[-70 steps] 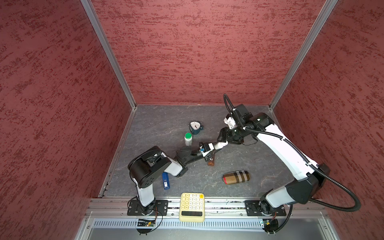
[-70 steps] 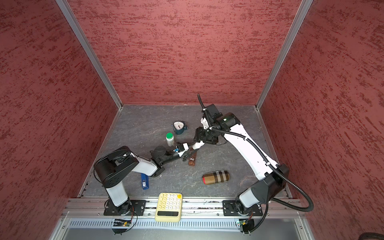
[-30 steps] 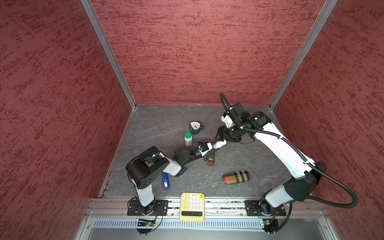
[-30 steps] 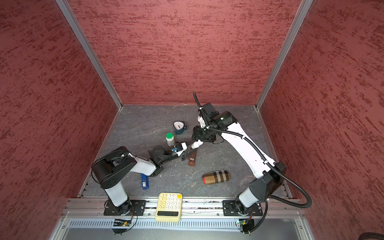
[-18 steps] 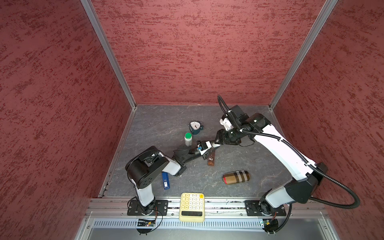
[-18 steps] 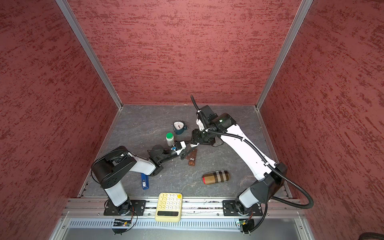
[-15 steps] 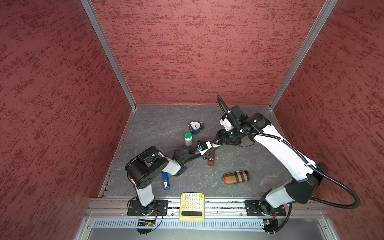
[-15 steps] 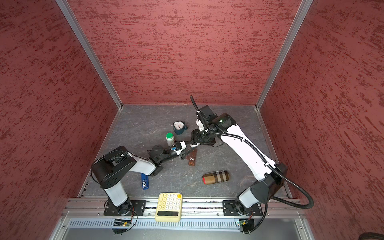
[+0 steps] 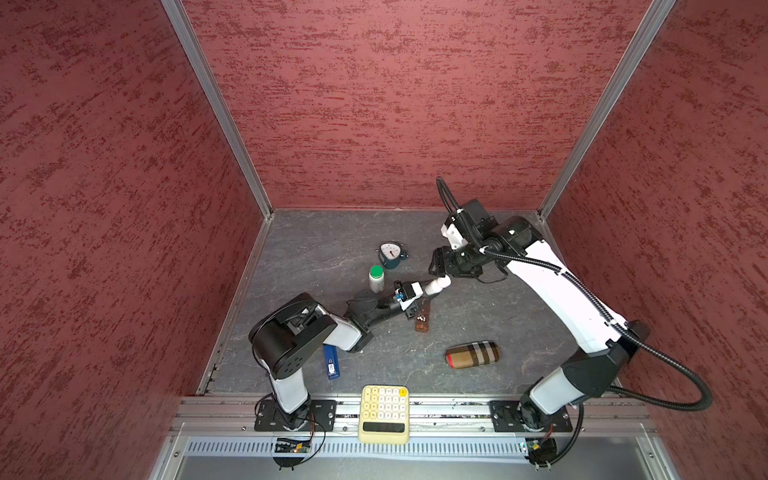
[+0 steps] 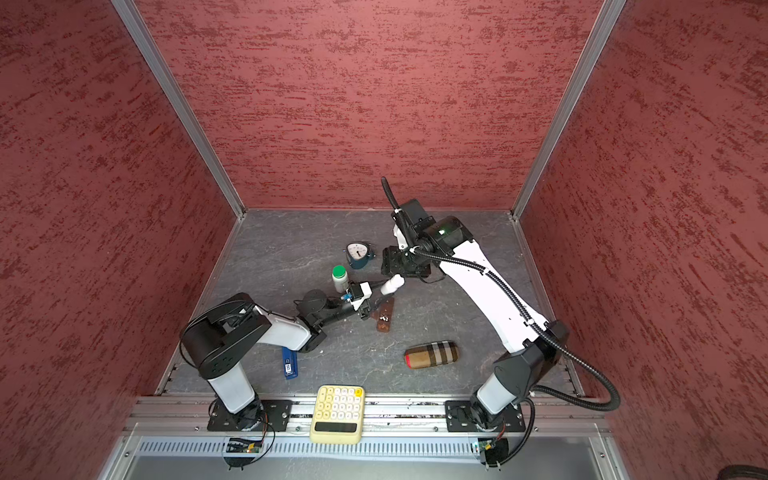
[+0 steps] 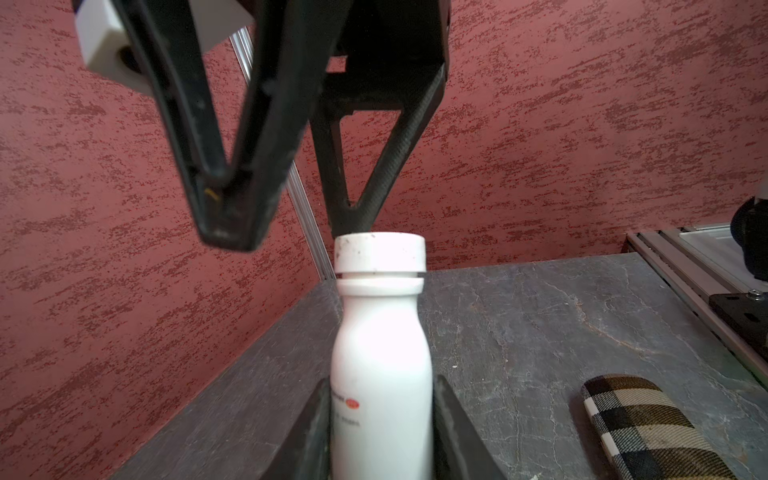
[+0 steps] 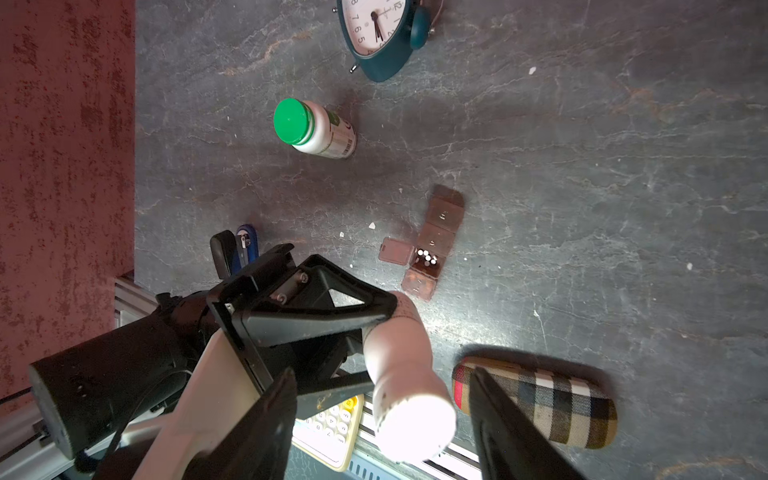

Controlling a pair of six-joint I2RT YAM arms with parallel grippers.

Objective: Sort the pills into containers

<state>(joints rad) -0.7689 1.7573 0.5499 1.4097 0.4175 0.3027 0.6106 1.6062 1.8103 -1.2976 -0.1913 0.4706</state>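
Grey, stone-veined bench (image 9: 478,299) inside red walls is your working ground. Near its middle the containers (image 12: 432,245) lie flat as one brown strip. One lid is flipped open beside its compartment, and a few white pills (image 12: 426,257) sit inside; the other lids look shut. That open cell faces up, so you can drop into it from above.

Just over the strip's far end, your left gripper (image 9: 417,292) is clamped on the body of a white bottle (image 11: 380,353), tilted with the cap (image 11: 380,253) offered toward the other arm. Holding low on the body leaves the neck free, I judge for unscrewing.

Your right gripper (image 12: 382,415) has its jaws spread just above that cap, clear of it, so it pinches nothing yet. You would want it centred before it closes, or the cap may slip.

Further out stand a green-capped bottle (image 12: 311,129) and a clock (image 9: 390,253). A plaid case (image 9: 471,355) and a calculator (image 9: 384,409) lie toward the front, all well apart from the strip.
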